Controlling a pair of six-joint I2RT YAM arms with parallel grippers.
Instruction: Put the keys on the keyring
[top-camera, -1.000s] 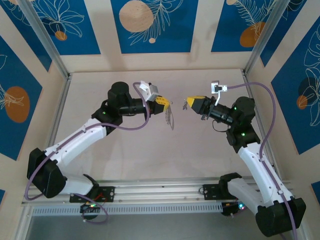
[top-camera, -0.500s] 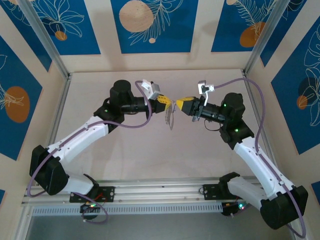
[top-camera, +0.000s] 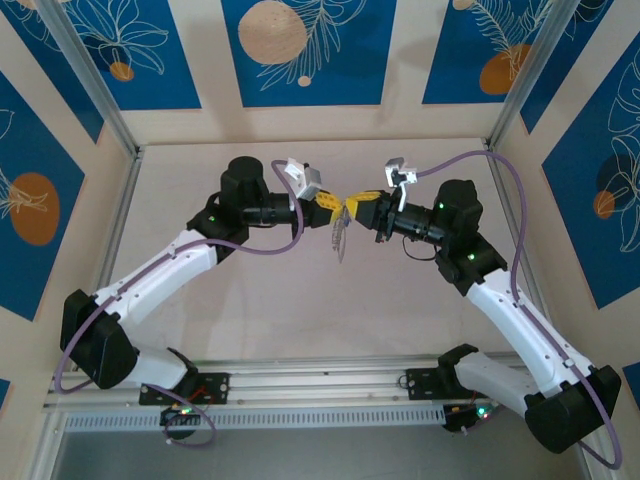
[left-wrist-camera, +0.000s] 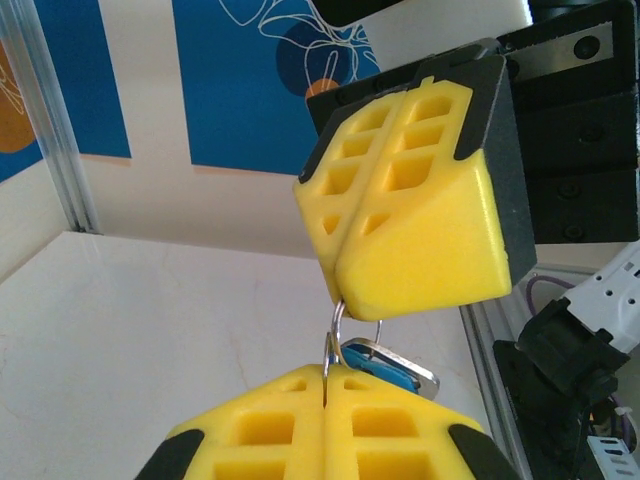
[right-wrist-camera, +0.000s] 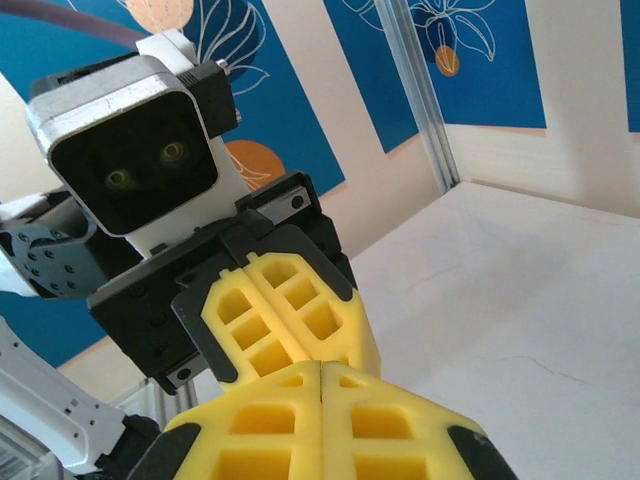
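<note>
Your right tool (top-camera: 350, 208), clamped on the small blue-headed silver key (left-wrist-camera: 390, 366), has just reached your left tool (top-camera: 334, 208) holding the grey oval keyring (top-camera: 340, 240), so threading can begin.

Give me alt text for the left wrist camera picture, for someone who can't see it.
The shut right gripper hangs tip-down over the shut left gripper at the bottom edge. The thin grey keyring bridges the gap between them, with the blue-headed key just beside it.
</note>
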